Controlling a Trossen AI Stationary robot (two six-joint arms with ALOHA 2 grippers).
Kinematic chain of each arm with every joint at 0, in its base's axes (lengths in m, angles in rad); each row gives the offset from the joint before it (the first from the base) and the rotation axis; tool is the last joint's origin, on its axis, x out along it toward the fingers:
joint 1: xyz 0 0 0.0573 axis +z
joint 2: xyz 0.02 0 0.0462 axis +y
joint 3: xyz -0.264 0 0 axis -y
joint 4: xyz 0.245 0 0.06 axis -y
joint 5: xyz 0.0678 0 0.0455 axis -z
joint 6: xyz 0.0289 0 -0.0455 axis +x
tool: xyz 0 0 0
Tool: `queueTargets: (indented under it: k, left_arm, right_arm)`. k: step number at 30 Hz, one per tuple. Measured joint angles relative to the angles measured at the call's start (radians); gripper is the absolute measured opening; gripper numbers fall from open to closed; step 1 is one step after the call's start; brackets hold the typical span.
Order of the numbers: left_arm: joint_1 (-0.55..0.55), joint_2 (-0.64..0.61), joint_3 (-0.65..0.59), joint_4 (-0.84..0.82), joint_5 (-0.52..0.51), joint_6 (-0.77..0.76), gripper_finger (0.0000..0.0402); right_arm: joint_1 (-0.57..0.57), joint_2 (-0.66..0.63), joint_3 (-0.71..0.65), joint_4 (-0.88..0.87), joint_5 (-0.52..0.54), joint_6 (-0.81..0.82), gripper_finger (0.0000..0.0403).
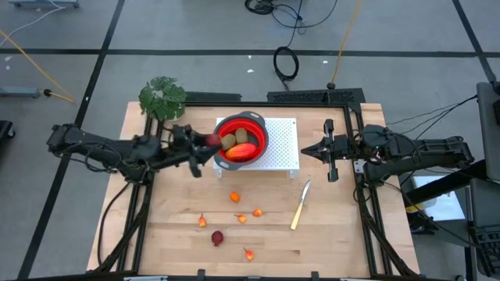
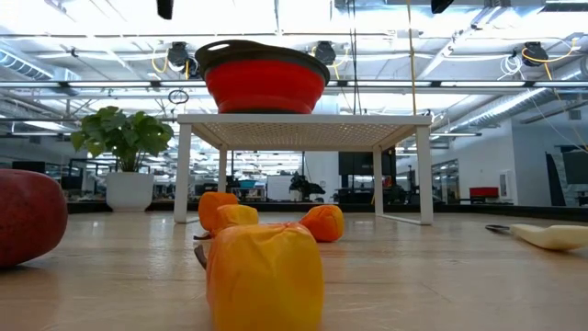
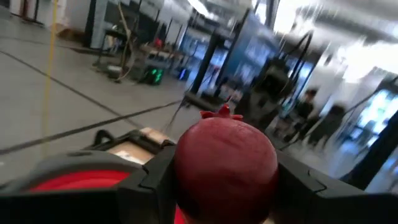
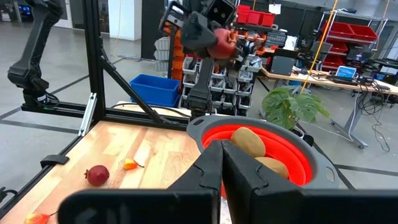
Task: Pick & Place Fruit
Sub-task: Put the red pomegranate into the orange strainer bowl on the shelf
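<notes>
While the left claw [image 1: 205, 143] squeezes a dark red fruit [image 1: 212, 140] at the bowl's [image 1: 262, 131] nine o'clock rim, the right claw [image 1: 306, 150] waits pinched together at three o'clock.

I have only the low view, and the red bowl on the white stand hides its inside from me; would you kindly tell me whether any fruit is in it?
Observer: Yes. The red round grey-rimmed bowl holds two olive-brown oval fruits and an elongated red-orange fruit.
Operator: Thank you. Where is the left gripper?
Observer: The left gripper is at the bowl's rim, on the left arm's side, shut on a dark red round fruit.
Operator: And the right one?
Observer: The right gripper is shut and holds nothing, beside the white perforated stand.
</notes>
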Motion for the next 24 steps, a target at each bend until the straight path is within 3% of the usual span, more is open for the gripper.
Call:
queueTargets:
  k: [5,16,24]
  left_arm:
    - [0.037,0.112,0.150,-0.168,0.011,0.098,0.0184]
    - [0.186,0.373,0.461,-0.534,0.152,0.269,0.0184]
    - [0.283,0.480,0.557,-0.657,0.269,0.325,0.0184]
  right_arm:
    - [0.000,0.000,0.000,0.000,0.000,0.000,0.0000]
    - [0.000,0.000,0.000,0.000,0.000,0.000,0.0000]
    - [0.000,0.000,0.000,-0.001,0.000,0.000,0.0000]
